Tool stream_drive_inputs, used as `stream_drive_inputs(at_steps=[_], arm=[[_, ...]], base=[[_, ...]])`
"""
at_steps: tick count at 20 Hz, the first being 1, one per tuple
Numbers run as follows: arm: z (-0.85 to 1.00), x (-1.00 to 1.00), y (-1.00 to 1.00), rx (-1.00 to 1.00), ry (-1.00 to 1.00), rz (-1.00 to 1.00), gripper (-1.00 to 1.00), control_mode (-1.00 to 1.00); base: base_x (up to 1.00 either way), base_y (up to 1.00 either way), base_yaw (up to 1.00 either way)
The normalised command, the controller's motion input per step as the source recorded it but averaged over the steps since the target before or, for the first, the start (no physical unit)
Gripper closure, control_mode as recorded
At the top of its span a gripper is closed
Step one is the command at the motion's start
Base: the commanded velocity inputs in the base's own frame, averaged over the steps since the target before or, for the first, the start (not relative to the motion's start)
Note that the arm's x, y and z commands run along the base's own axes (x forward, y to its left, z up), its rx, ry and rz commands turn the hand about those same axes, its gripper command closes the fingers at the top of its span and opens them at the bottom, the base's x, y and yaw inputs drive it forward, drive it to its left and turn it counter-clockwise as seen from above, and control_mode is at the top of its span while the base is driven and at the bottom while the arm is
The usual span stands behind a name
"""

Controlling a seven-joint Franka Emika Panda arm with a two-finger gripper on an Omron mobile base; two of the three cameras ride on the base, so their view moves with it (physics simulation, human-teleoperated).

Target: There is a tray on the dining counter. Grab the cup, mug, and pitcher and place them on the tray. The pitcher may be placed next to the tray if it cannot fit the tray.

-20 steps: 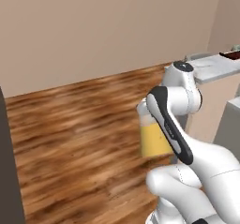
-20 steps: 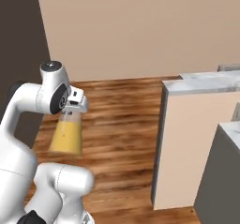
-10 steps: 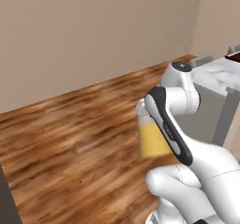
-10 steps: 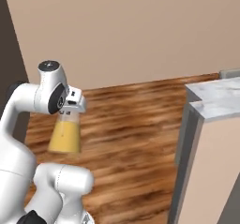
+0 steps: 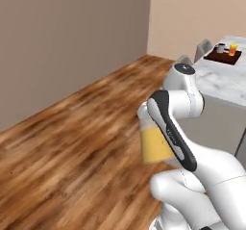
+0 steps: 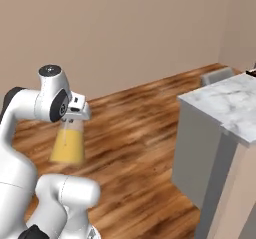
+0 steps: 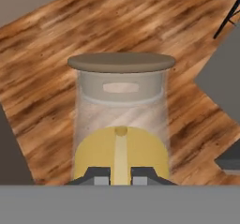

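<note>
Pitcher [image 6: 67, 143]: clear glass conical carafe, lower part filled with yellow liquid, round brown cork lid [image 7: 121, 62] on top. Hangs upright in the air above the wooden floor, off any surface, neck up against the arm's wrist.

Dining counter [image 5: 218, 80]: white grey-veined marble slab on plain grey base, well apart from the pitcher.

Tray [image 5: 222, 57]: dark reddish-brown, lies at the counter's far end.

Mug [image 5: 220, 48]: light grey, upright on the tray.

Cup [image 5: 233, 49]: yellow, upright on the tray, just beside the mug.
</note>
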Motion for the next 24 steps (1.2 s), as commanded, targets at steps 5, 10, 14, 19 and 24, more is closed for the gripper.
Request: stream_drive_inputs(at_steps=[5, 10, 14, 19, 24], arm=[[0.0, 0.0, 0.0, 0.0, 0.0, 0.0, 1.0, 1.0], [0.0, 0.0, 0.0, 0.0, 0.0, 0.0, 1.0, 1.0], [0.0, 0.0, 0.0, 0.0, 0.0, 0.0, 1.0, 1.0], [0.0, 0.0, 0.0, 0.0, 0.0, 0.0, 1.0, 1.0], [0.0, 0.0, 0.0, 0.0, 0.0, 0.0, 1.0, 1.0]], base=[[0.38, 0.97, -0.57], [0.15, 1.0, -0.54], [0.0, 1.0, -0.53], [0.02, 1.0, -0.55], [0.35, 1.0, -0.58]])
